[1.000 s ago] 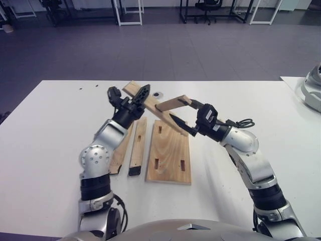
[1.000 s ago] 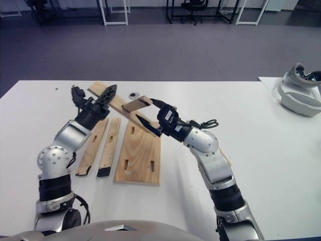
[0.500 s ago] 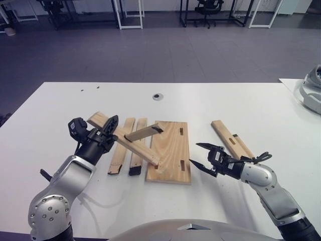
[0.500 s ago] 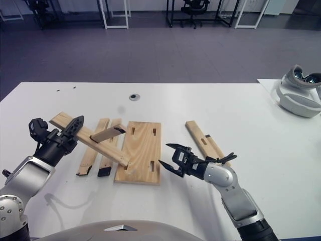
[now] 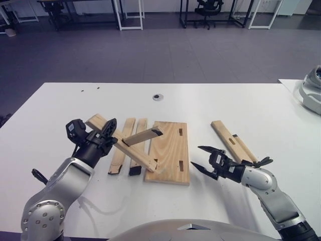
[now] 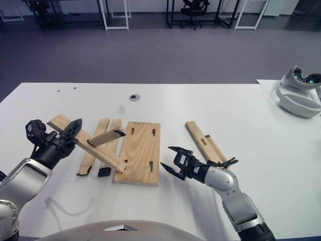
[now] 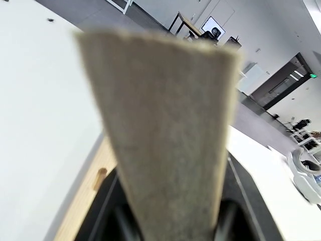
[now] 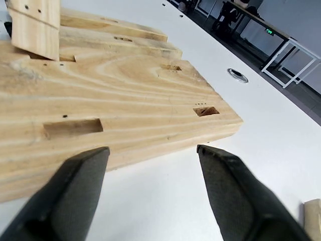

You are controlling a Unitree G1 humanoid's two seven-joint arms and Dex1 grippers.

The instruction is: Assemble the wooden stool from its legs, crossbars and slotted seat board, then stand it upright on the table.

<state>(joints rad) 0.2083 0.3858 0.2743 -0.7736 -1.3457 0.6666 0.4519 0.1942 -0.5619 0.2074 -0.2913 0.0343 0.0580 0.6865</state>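
On the white worktop [image 5: 60,105] the pale rectangular wooden seat board with slots [image 5: 169,150] lies flat in the middle. Just left of it two narrow wooden strips with black near ends [image 5: 120,150] lie side by side, running near to far. The left pincer [image 5: 105,133] is clamped on the far left part of a long wooden leg [image 5: 131,153], as its wrist view shows with the wood [image 7: 165,125] gripped between the black fingers. The leg slants down to the right across both strips. Its near end is over the near left corner of the seat board; whether it touches the board I cannot tell. A short wooden crossbar with a black tip [image 5: 143,136] sticks out from this leg, pointing up and right. The right pincer [image 5: 196,156] hovers low over the worktop just right of the board's near right corner, its fingers spread wide and holding nothing. Farther right a second slotted wooden leg [image 5: 231,141] lies flat. A small round grey disc [image 5: 158,96] sits beyond the board, and a white headset [image 5: 312,93] rests at the far right edge.
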